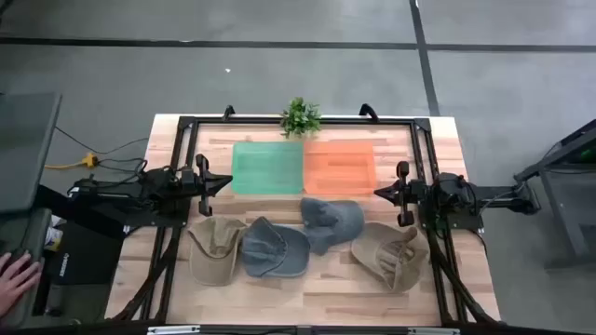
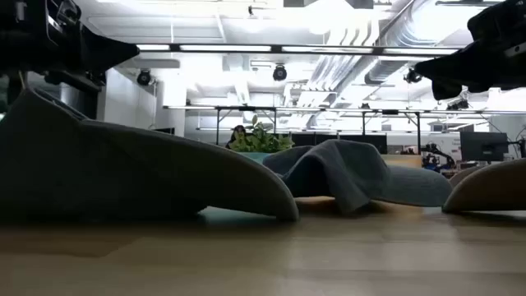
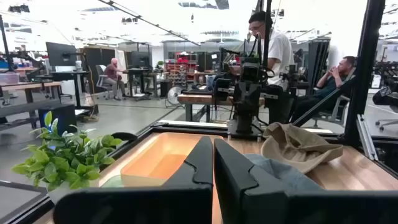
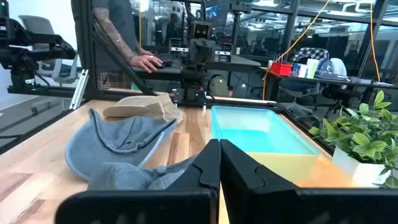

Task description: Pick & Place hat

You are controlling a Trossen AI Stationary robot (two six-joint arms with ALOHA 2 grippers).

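Several hats lie crown-up or crumpled on the near half of the table: a tan hat [image 1: 216, 247] at left, two blue-grey hats [image 1: 275, 248] [image 1: 331, 221] in the middle, and a tan hat [image 1: 391, 253] at right. My left gripper [image 1: 223, 181] hovers shut at the table's left side, above and beyond the left tan hat. My right gripper [image 1: 380, 193] hovers shut at the right side, beside the farther blue-grey hat. In the wrist views the left gripper [image 3: 213, 149] and the right gripper [image 4: 219, 149] show closed fingers with nothing between them.
A green tray [image 1: 268, 167] and an orange tray [image 1: 339, 167] sit side by side on the far half, with a small potted plant [image 1: 300, 117] behind them. A black frame rims the table. A person's hand [image 1: 14, 274] shows off the table at left.
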